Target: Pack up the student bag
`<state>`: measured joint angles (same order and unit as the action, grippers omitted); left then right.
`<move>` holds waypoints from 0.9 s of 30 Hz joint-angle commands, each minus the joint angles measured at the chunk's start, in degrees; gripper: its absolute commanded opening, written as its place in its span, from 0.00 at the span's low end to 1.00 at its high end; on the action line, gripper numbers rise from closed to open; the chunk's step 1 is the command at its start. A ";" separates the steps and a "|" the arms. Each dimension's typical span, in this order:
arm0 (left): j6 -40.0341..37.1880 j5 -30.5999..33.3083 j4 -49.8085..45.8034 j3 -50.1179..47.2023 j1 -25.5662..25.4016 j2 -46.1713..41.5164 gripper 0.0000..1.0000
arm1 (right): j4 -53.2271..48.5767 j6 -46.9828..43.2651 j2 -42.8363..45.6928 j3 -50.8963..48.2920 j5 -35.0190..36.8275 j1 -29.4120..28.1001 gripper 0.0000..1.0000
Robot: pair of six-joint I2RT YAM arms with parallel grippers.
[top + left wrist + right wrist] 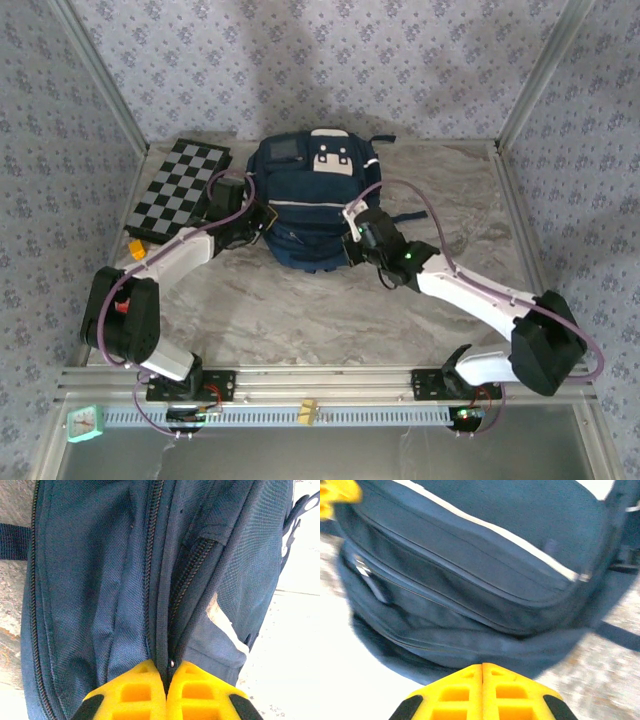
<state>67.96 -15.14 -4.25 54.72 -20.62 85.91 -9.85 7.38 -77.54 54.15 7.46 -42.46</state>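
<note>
The student bag (310,200), a navy backpack with a white top patch and white stripe, lies at the back middle of the table. My left gripper (262,218) is at its left side. In the left wrist view its yellow fingertips (150,672) are shut on a dark zipper band of the bag (100,580), with a small metal bit between the tips. My right gripper (352,228) is at the bag's right side. In the blurred right wrist view its jaws (482,666) are pressed together with nothing between them, right at the bag's (470,580) lower edge.
A black-and-white chessboard (180,190) lies left of the bag, with a small orange item (135,250) near its front corner. Metal frame posts and patterned walls enclose the marble table (300,310). A bag strap (405,215) trails to the right.
</note>
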 commanded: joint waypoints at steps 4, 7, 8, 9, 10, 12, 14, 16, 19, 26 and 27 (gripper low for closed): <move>2.26 -1.63 3.80 2.21 -0.38 -2.81 0.00 | 2.48 7.47 -9.93 8.40 -13.66 -3.57 0.14; 4.00 -1.31 4.25 2.15 -0.61 -2.68 0.00 | 1.77 9.26 -15.08 11.56 -12.58 -4.85 0.27; 4.10 -1.05 4.09 2.29 -0.80 -2.82 0.00 | 2.57 9.58 -16.07 11.96 -12.59 -5.35 0.32; 3.95 -0.62 3.84 2.42 -1.00 -2.88 0.00 | 2.64 9.67 -17.17 12.67 -11.32 -5.95 0.36; 3.93 -0.40 3.59 2.47 -1.00 -2.93 0.00 | 2.36 9.68 -18.00 13.41 -10.26 -6.31 0.38; 4.42 -0.07 3.45 2.37 -1.08 -3.09 0.00 | 1.85 9.86 -19.91 15.22 -8.41 -6.78 0.42; 4.54 -0.07 3.83 2.39 -1.15 -2.98 0.00 | 1.07 10.22 -21.35 16.85 -6.15 -6.75 0.46; 4.60 0.02 3.81 2.56 -1.33 -2.93 0.00 | 0.31 10.33 -22.04 17.84 -3.28 -6.73 0.50; 4.50 0.11 3.72 2.84 -1.43 -2.76 0.00 | 0.67 10.51 -22.44 18.16 -1.03 -6.82 0.55; 4.72 0.35 3.59 3.45 -1.69 -2.54 0.00 | -2.92 11.30 -24.88 20.32 0.57 -7.45 0.60; 4.68 0.47 3.51 3.67 -1.78 -2.52 0.00 | -2.11 11.17 -24.70 19.89 -0.64 -7.76 0.60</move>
<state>71.68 -15.03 -3.64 54.74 -21.67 85.58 -10.98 17.78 -101.27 73.08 6.20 -49.87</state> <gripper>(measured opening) 0.053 0.596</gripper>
